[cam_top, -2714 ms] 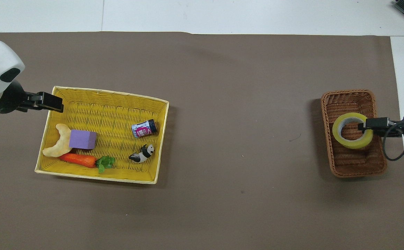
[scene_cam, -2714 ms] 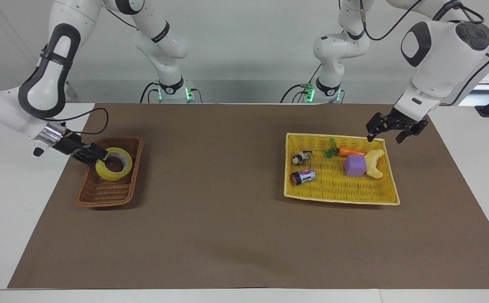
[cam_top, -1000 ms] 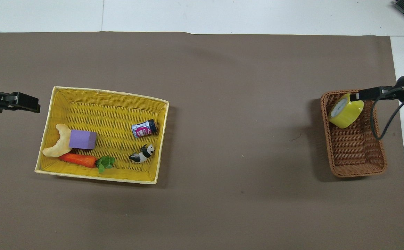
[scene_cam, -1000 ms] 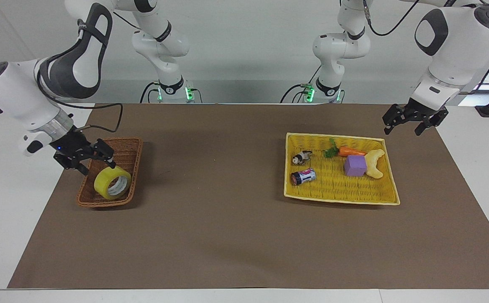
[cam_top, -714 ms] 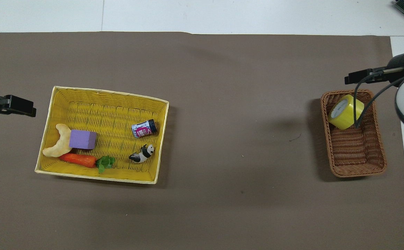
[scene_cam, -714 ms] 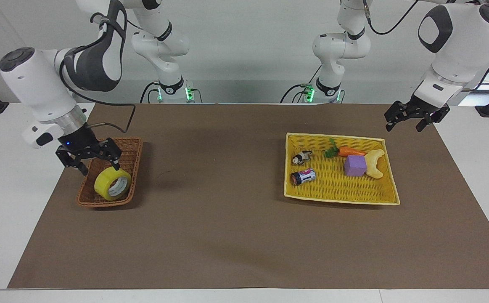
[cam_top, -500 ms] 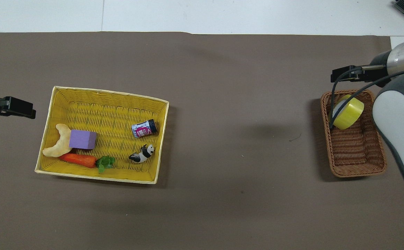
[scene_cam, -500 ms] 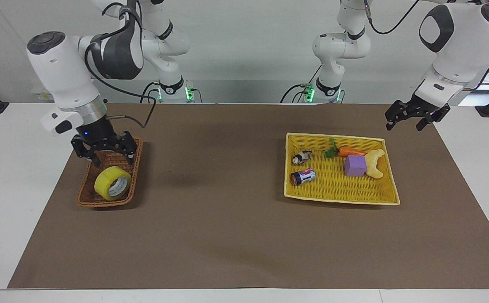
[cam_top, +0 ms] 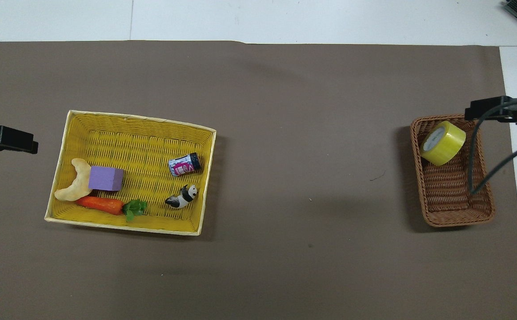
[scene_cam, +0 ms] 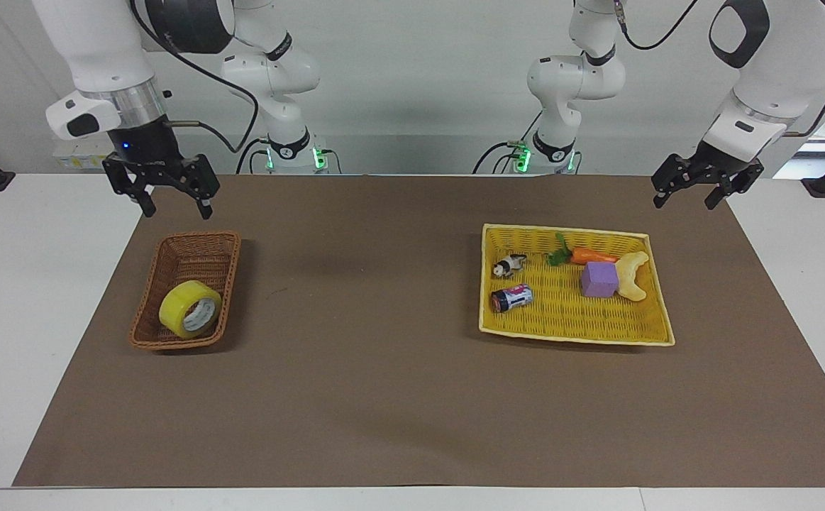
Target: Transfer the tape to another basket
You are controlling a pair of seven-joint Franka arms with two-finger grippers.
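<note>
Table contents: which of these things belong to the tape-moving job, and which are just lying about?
Belongs to the job:
- tape, tilted in the brown basket
- right tool, open, raised over the table by that basket

Just lying about:
- yellow tray holding a battery, panda figure, carrot, purple block and a pale curved piece
- left tool, open, waiting

Right gripper (scene_cam: 174, 200): raised high above the table surface at the right arm's end, wrist vertical, fingers pointing straight down, jaws spread wide, nothing between them

Left gripper (scene_cam: 691, 193): raised at the left arm's end, wrist vertical, fingers pointing straight down, jaws spread wide, holding nothing

Both arms are elevated, forearms descending from above
</note>
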